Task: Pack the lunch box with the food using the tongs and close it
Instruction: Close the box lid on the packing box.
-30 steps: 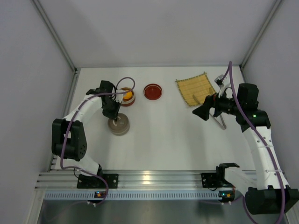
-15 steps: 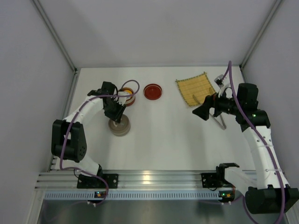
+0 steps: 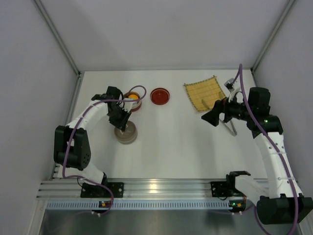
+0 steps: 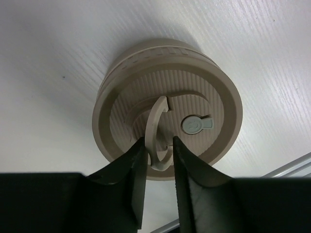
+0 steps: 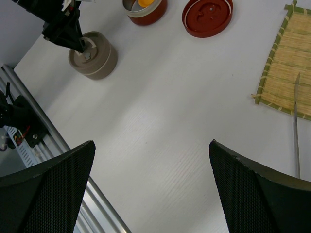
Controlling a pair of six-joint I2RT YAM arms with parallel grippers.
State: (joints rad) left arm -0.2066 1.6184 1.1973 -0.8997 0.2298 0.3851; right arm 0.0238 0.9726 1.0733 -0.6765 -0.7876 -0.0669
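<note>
The lunch box stands in parts at the left. A beige tin (image 3: 125, 133) wears a lid (image 4: 167, 107) with an upright ring handle (image 4: 155, 131). Behind it a red tin (image 3: 132, 102) holds the orange ball of food (image 3: 133, 98). My left gripper (image 4: 159, 141) points down at the beige lid, and its fingers are closing on the ring handle. At the right my right gripper (image 5: 151, 142) hangs wide open above bare table, holding nothing. The tongs (image 3: 231, 125) lie on the table under that arm, and one thin arm of them (image 5: 296, 131) reaches onto the mat.
A red lid (image 3: 160, 96) lies upside down beside the red tin. The yellow bamboo mat (image 3: 204, 92) is at the back right. Grey walls close in the left, back and right, and an aluminium rail (image 3: 156, 188) runs along the near edge.
My left gripper's fingers spread off the ring handle, then narrowed on it again, and the wrist shifted slightly. The right arm has not moved.
</note>
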